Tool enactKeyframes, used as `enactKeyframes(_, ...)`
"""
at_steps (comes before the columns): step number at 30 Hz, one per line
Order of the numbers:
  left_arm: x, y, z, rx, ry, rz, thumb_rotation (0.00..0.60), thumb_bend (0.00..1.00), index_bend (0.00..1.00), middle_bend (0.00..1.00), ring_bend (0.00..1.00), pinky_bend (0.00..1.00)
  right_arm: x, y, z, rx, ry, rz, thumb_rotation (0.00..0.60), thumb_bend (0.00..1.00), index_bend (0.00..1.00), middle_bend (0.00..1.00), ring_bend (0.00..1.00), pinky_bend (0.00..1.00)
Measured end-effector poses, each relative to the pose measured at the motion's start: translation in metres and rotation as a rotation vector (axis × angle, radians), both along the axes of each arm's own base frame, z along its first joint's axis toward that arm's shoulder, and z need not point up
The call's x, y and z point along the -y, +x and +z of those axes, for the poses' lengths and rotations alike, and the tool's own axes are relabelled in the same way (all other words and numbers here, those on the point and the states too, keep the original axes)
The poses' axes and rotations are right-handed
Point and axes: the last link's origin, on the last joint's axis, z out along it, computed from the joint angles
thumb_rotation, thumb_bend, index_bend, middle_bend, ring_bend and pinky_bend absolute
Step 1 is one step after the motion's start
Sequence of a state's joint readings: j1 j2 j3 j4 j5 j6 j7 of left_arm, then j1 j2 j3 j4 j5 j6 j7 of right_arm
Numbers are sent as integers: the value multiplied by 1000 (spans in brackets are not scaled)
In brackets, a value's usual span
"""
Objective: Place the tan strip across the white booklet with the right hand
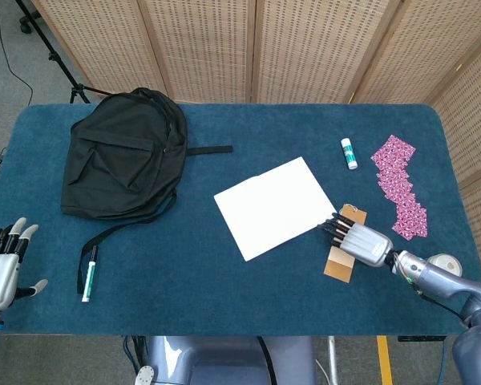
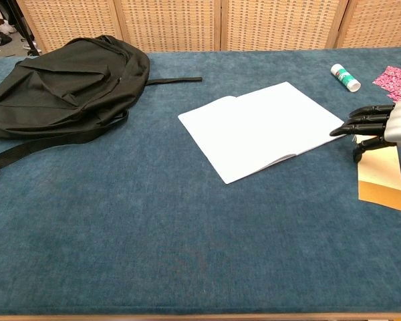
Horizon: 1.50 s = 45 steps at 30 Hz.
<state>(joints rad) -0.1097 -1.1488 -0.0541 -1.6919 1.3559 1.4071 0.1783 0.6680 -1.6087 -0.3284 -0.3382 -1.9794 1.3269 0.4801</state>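
Right hand (image 1: 362, 243) rests over the strip (image 2: 382, 176), which lies flat on the bench just right of the booklet (image 1: 276, 206), fingers (image 2: 358, 126) extended together, nothing pinched; risk: strip slides instead of lifting.

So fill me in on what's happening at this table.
The right hand is over the upper part of the tan strip, which lies flat on the blue table just right of the white booklet. It does not grip the strip yet. The strip is not on the booklet. The left hand hangs open at the table's near-left edge, holding nothing.
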Motion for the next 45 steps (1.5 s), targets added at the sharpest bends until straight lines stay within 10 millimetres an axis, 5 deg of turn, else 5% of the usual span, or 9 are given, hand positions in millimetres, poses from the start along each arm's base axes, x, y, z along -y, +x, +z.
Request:
enactKeyframes(11, 0, 0, 0, 0, -2, -1, 600, 0, 0, 0, 0, 0, 0, 1, -4, 15, 0, -6, 600, 137, 303, 11, 0, 0)
enactKeyframes(27, 0, 0, 0, 3, -3, -1, 600, 0, 0, 0, 0, 0, -5, 2, -7, 31, 5, 12, 600, 259, 551, 32, 0, 0)
enactKeyframes(45, 0, 0, 1, 8, -6, 1, 600, 0, 0, 0, 0, 0, 9, 24, 8, 80, -73, 124, 600, 311, 562, 43, 0, 0)
